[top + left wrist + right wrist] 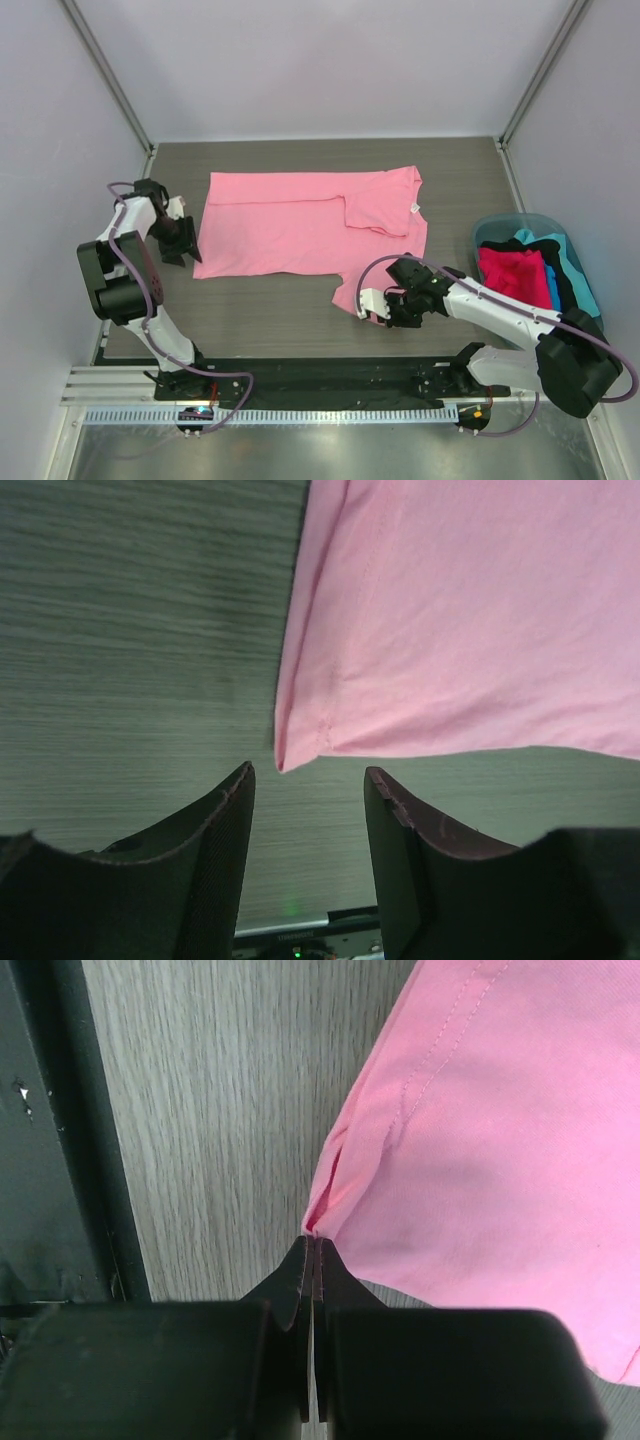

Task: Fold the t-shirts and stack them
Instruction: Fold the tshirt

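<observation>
At right of the top view, a light-blue tub (pixel 497 227) sits against the table's right edge. It holds a hot pink shirt (pixel 512 275), a black shirt (pixel 556 258) and a teal shirt (pixel 582 290), all bunched and unfolded.

At centre frame, the light pink shirt (pixel 290 235) is spread flat on the table (pixel 250 320), apart from the tub. Its upper-right sleeve is folded in over the body, and the white neck tag (pixel 415 208) shows near the right edge.

The left tool (pixel 183 245) is at the shirt's lower-left corner. In the wrist view its fingers (pixel 225 810) are spread apart with nothing between them. The cloth corner (pixel 300 745) lies just ahead of the gap, not touching.

The right tool (pixel 372 305) is at the shirt's bottom-right flap. In its wrist view the tool (pixel 312 1242) is pressed closed, with the hem (pixel 340 1180) puckering right at the tips. It looks pinched on the cloth, though the contact itself is hidden.

A bare table strip runs along the lower frame between the shirt's bottom edge and the black rail (pixel 300 372). Another bare strip runs above the shirt. There is a narrow gap at left beside the left arm.
</observation>
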You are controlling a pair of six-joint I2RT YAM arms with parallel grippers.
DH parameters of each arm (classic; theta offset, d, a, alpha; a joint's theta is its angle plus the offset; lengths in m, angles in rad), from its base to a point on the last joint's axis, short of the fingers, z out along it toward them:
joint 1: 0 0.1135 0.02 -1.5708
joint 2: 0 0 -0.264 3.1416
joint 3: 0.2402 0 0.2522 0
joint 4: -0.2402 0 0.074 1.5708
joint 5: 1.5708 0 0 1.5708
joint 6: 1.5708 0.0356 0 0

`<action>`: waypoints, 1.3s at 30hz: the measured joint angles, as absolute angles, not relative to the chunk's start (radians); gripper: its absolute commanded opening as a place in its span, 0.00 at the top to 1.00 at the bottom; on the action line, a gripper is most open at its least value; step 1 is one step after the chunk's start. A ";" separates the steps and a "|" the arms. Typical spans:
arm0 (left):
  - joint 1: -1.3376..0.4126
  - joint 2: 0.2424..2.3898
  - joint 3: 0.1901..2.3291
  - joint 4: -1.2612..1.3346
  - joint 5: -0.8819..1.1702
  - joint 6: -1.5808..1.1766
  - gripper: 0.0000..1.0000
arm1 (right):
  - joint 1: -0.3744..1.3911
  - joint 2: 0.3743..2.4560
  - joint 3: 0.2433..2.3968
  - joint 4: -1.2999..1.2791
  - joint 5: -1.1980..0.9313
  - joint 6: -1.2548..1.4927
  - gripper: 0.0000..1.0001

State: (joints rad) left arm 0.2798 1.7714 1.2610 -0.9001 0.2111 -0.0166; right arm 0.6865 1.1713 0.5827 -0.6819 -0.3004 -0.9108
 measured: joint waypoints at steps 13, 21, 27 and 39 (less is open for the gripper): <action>0.292 1.773 1.212 -0.953 0.229 -0.015 0.55 | 0.686 1.172 0.583 -0.678 -0.287 -0.911 0.99; 0.293 1.853 1.220 -0.952 0.224 -0.018 0.60 | 0.686 1.180 0.583 -0.671 -0.282 -0.910 0.99; 0.295 1.902 1.254 -0.951 0.219 -0.022 0.91 | 0.686 1.180 0.583 -0.662 -0.274 -0.908 0.99; 0.295 1.901 1.300 -0.969 0.246 -0.019 1.00 | 0.651 1.137 0.698 -0.690 -0.193 -0.854 0.99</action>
